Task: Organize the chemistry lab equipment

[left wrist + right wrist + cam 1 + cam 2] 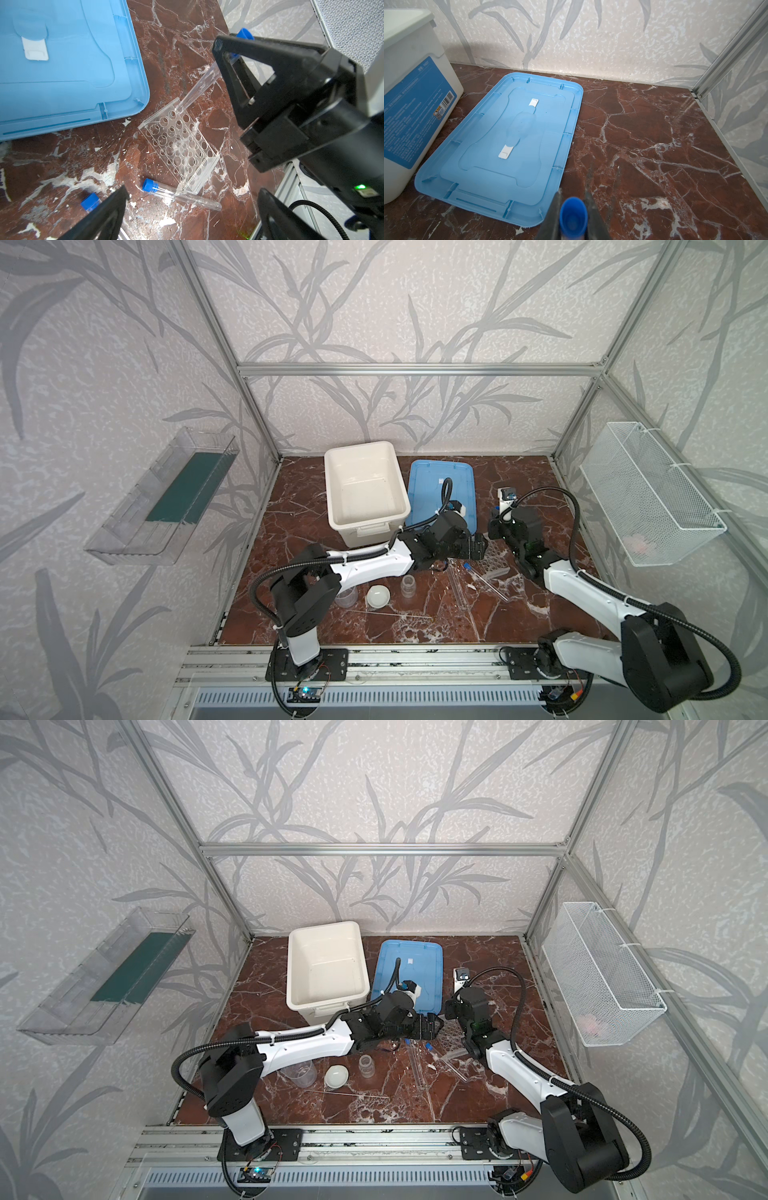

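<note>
Our right tool is pinching a long blue-capped clear tube just under its cap. The tube is tilted, with its bottom end at a corner hole of the clear holed plastic rack, so we reckon it's getting slotted in. The left tool hangs spread wide beside the rack, maybe to steady it. Two spare blue-capped tubes lie on the red-brown marble desk by the rack, one touching it. The flat light-blue plastic lid crowds the rack too.

A red-brown marbled stone counter carries a large white plastic bin beside a flat blue plastic lid. Nearer the front sit a clear holed acrylic rack, two blue-capped clear tubes (lying flat), a clear plastic beaker, a small white round dish, a small clear jar and a thin rod.
</note>
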`<state>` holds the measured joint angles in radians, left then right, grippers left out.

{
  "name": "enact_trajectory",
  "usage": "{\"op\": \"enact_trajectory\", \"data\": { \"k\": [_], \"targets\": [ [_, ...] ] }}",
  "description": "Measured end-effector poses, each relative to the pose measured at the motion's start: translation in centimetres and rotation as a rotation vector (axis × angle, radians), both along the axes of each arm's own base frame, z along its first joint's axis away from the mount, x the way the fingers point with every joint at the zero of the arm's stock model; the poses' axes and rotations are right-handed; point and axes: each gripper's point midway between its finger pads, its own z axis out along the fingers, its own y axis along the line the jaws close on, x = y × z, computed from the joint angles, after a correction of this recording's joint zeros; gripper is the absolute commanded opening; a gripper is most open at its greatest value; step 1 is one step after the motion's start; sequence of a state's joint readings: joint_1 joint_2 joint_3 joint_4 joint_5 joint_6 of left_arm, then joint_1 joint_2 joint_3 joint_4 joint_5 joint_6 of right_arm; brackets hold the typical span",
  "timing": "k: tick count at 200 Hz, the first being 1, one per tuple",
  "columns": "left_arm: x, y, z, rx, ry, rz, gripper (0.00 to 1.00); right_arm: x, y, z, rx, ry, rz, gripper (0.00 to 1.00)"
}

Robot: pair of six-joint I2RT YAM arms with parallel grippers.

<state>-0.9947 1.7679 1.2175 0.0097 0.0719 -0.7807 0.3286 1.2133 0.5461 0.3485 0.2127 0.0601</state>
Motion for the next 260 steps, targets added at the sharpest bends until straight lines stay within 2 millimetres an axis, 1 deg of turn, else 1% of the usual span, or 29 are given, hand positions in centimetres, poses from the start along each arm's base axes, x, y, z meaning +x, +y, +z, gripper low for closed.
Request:
{"op": "enact_trajectory", "data": {
  "k": [38, 59, 73, 93, 101, 109, 115, 119, 124, 126, 145, 169, 183, 204, 217, 231, 247, 260],
  "targets": [
    [0.0, 0.4, -0.5, 0.015, 0.002, 0.008, 0.99, -0.4, -0.4, -0.9, -0.006, 0.006, -0.017, 0.22],
    [0.0, 0.4, -0.5, 0.016, 0.000, 0.012, 0.99, -0.3, -0.6, -0.8, -0.007, 0.003, -0.023, 0.30],
    [0.1, 0.4, -0.5, 0.018, -0.002, 0.014, 0.99, -0.3, -0.6, -0.8, -0.004, 0.003, -0.025, 0.33],
    [0.1, 0.7, -0.8, 0.032, 0.001, 0.021, 0.99, -0.4, -0.6, -0.9, 0.006, 0.007, -0.031, 0.42],
    [0.0, 0.9, -1.1, 0.049, 0.006, 0.027, 0.99, -0.4, -0.6, -0.9, 0.008, 0.009, -0.032, 0.50],
    [-0.1, 1.3, -1.4, 0.070, 0.010, 0.034, 0.99, -0.6, -0.6, -0.9, 0.013, 0.012, -0.034, 0.59],
    [-0.3, 1.5, -1.6, 0.083, 0.015, 0.037, 0.99, -0.7, -0.7, -0.8, 0.009, 0.014, -0.033, 0.71],
    [-0.3, 1.6, -1.7, 0.096, 0.018, 0.040, 0.99, -0.8, -0.7, -0.7, 0.015, 0.015, -0.036, 0.81],
    [-0.5, 1.8, -1.9, 0.107, 0.023, 0.043, 0.99, -1.0, -0.8, -0.5, 0.019, 0.014, -0.039, 0.97],
    [-0.5, 1.9, -2.0, 0.114, 0.026, 0.045, 0.99, -1.1, -0.9, -0.4, 0.019, 0.013, -0.040, 1.00],
    [-1.2, 2.5, -2.3, 0.152, 0.050, 0.052, 0.99, -2.0, -1.5, 0.9, 0.038, 0.007, -0.064, 0.99],
    [-2.3, 3.1, -2.4, 0.191, 0.079, 0.053, 0.97, -3.5, -2.1, 3.5, 0.072, -0.009, -0.080, 0.99],
    [-2.9, 3.3, -2.5, 0.218, 0.099, 0.054, 0.94, -4.5, -2.0, 4.9, 0.096, -0.008, -0.064, 0.99],
    [-3.9, 3.6, -2.3, 0.259, 0.138, 0.046, 0.89, -6.3, -1.7, 6.1, 0.136, 0.036, -0.032, 0.99],
    [-4.5, 3.5, -2.0, 0.274, 0.160, 0.031, 0.85, -7.5, -1.5, 6.4, 0.167, 0.079, -0.017, 0.99],
    [-5.1, 3.3, -1.7, 0.299, 0.177, 0.015, 0.81, -8.9, -1.3, 6.2, 0.202, 0.133, -0.005, 0.99],
    [-5.7, 2.8, -2.1, 0.336, 0.196, -0.010, 0.75, -10.5, -1.1, 5.3, 0.240, 0.212, 0.001, 0.99],
    [-6.2, 2.7, -3.1, 0.376, 0.217, -0.028, 0.73, -11.8, -0.9, 4.2, 0.266, 0.279, 0.006, 0.99]
  ]
}}
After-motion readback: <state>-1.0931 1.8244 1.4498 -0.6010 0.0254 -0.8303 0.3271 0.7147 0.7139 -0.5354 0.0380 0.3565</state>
